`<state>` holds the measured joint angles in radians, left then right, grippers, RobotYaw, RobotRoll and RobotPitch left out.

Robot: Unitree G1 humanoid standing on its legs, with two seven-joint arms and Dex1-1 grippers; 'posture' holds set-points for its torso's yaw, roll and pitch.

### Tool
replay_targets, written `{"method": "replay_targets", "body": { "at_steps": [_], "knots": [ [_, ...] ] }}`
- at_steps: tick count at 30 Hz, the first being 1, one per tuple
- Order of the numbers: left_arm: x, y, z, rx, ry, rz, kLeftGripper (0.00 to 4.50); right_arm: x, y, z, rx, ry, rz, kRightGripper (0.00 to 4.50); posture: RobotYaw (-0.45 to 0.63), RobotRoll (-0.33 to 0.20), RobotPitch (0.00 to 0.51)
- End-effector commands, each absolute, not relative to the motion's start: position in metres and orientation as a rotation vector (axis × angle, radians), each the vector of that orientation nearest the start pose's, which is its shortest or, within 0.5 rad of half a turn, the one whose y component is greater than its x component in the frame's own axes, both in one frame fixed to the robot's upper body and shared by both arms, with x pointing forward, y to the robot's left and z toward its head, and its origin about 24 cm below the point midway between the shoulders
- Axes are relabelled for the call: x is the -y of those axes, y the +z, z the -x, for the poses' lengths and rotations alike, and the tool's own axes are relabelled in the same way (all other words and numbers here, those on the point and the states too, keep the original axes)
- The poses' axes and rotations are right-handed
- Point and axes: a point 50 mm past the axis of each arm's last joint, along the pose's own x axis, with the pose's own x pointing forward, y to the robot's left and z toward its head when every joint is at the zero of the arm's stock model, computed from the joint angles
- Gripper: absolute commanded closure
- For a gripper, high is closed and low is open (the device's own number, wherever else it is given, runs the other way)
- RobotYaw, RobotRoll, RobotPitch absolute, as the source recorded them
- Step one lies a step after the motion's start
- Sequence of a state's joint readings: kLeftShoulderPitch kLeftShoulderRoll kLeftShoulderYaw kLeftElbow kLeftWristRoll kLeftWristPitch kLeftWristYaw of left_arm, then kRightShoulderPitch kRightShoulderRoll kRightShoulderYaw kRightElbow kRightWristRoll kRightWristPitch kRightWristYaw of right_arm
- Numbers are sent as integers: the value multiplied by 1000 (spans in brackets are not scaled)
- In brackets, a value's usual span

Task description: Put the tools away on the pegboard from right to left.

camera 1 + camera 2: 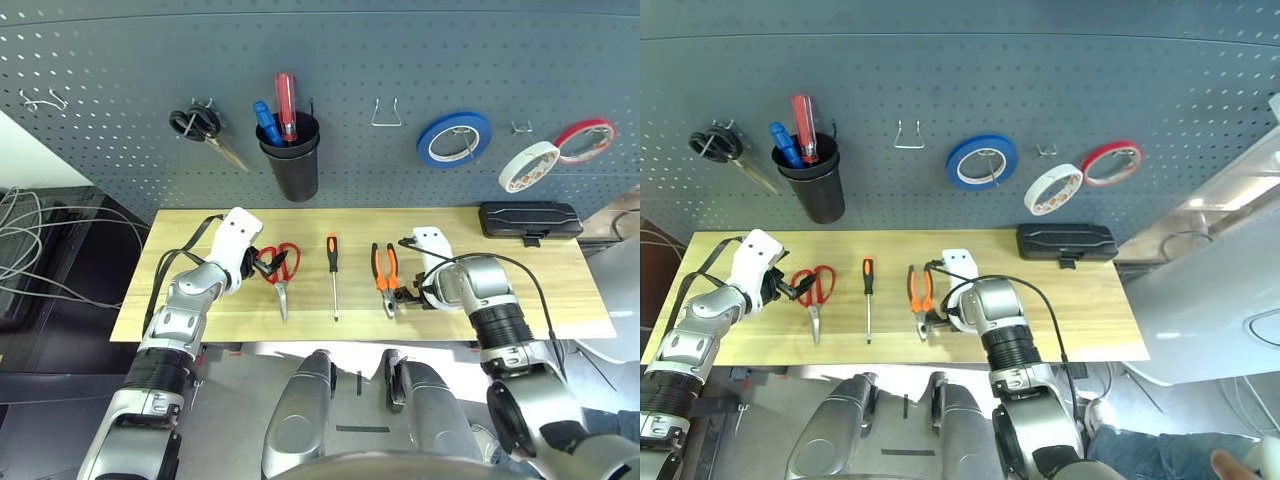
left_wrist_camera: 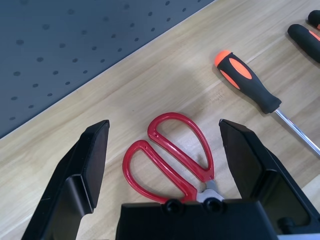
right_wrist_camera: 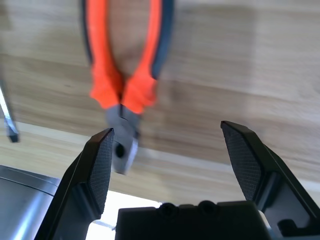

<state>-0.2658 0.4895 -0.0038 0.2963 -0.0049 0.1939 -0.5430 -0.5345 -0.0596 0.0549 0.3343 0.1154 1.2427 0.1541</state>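
Pale matt wood table [image 1: 540, 270], glossy red plastic scissors [image 2: 172, 152] handles, matt perforated pegboard [image 1: 400, 50]

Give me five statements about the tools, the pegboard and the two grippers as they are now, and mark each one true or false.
1. The white tape roll hangs on the pegboard. True.
2. The orange-handled pliers hang on a hook. False: they lie on the table, beside the right gripper.
3. The left gripper has its jaws open, one on each side of the handles of the red-handled scissors. True.
4. The thin screwdriver stands in the black cup. False: it lies on the table between the scissors and the pliers.
5. The right gripper is shut on the pliers. False: its jaws are open and hold nothing.
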Motion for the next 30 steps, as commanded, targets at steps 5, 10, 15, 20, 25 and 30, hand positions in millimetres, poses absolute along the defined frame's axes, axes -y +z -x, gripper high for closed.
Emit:
{"method": "replay_targets", "body": {
  "at_steps": [5,10,15,20,25,30],
  "knots": [
    [-236,44,-291,-359,-433,-412,0,101,13,-296,-1065,310,17,113,145,0,254],
    [-237,44,-290,-358,-431,-413,0,103,7,-305,-1043,289,25,113,148,0,255],
    [-237,44,-290,-356,-430,-412,0,100,1,-309,-1032,290,23,113,148,0,258],
    [-235,43,-290,-356,-435,-411,0,94,-11,-307,-1029,309,25,113,149,0,262],
    [-235,42,-290,-359,-435,-411,0,90,-18,-307,-1025,322,36,113,152,0,264],
    [-236,42,-289,-361,-433,-409,0,89,-17,-308,-1033,339,45,271,155,0,264]
  ]
}}
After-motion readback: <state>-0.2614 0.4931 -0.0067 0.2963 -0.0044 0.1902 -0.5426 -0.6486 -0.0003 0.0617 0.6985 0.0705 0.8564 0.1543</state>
